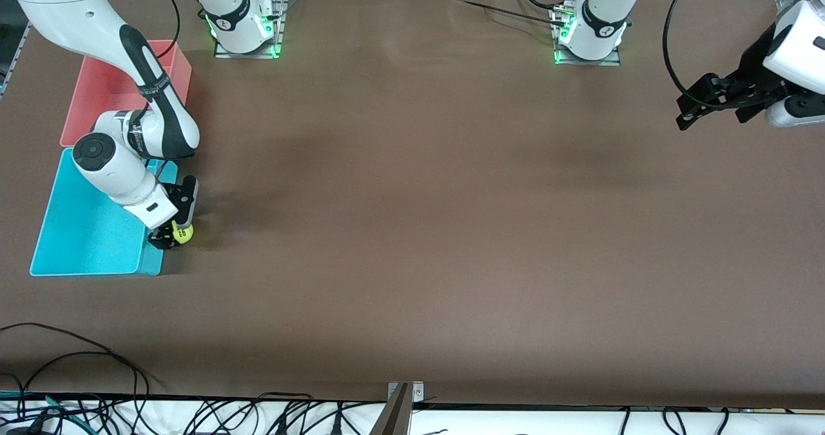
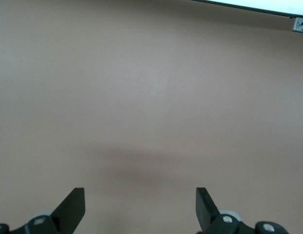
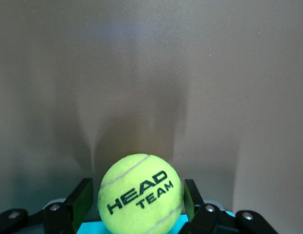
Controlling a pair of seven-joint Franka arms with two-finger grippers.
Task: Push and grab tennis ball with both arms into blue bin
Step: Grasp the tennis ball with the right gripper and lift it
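Your right gripper (image 1: 173,236) had its fingers against the tennis ball (image 1: 183,233), beside the blue bin (image 1: 84,229) wall. Ball looked light, fuzzy, prone to rolling; pinch across its middle. Left gripper (image 1: 709,103) waited, fingers apart.

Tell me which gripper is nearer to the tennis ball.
Right. The right gripper has the tennis ball between its fingers beside the blue bin; the left gripper hangs at the left arm's end of the table.
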